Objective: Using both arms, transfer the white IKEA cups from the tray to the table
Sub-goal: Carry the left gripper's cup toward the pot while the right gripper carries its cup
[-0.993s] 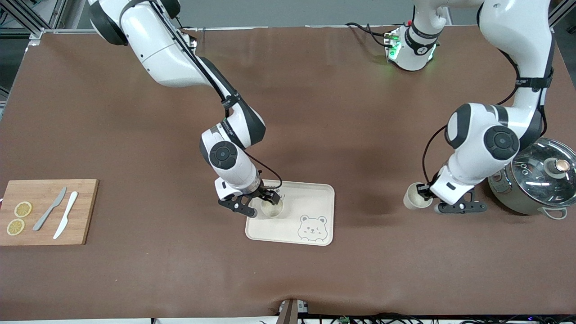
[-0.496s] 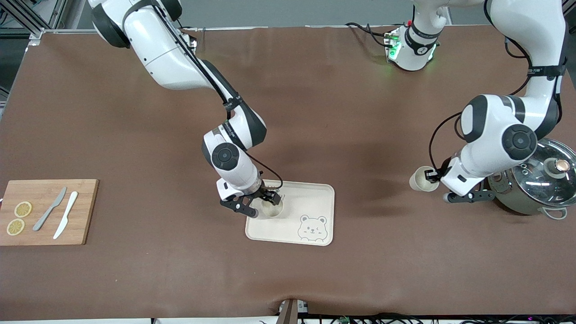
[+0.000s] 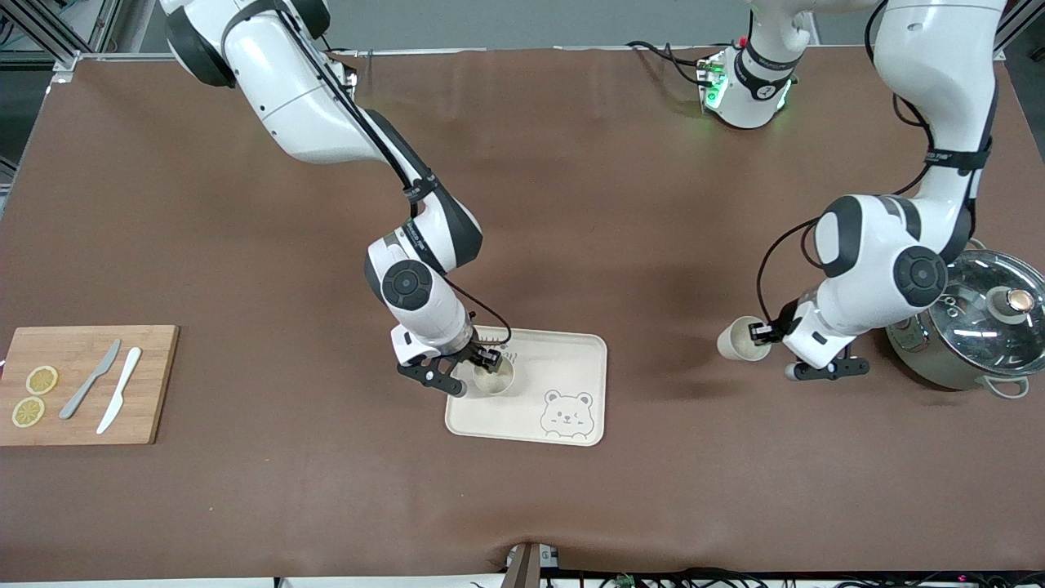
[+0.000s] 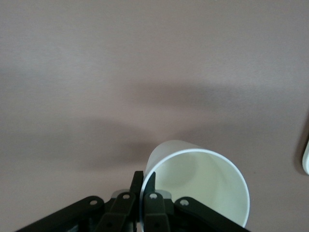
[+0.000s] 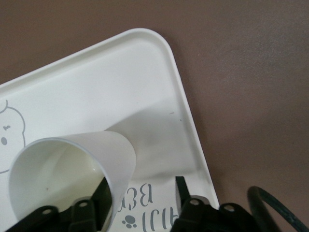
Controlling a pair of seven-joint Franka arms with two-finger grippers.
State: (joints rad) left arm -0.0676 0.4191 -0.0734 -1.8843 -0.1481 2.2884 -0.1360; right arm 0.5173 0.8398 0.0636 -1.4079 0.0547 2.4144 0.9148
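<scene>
One white cup [image 3: 495, 380] stands on the cream bear tray [image 3: 571, 359]. My right gripper [image 3: 476, 371] is open astride its wall, with one finger inside the cup and one outside. In the right wrist view the cup [image 5: 63, 169] sits by one finger of the right gripper [image 5: 142, 186], on the tray [image 5: 96, 87]. My left gripper [image 3: 763, 332] is shut on the rim of the second white cup [image 3: 739, 341], held tilted over bare table between the tray and the pot. In the left wrist view the left gripper [image 4: 145, 180] pinches the cup [image 4: 203, 183].
A steel pot with a glass lid [image 3: 976, 331] stands at the left arm's end, close to the left wrist. A wooden cutting board [image 3: 90, 384] with lemon slices and two knives lies at the right arm's end.
My left gripper has carried its cup down and toward the tray and away from the pot. The right gripper has stayed at the cup on the tray.
</scene>
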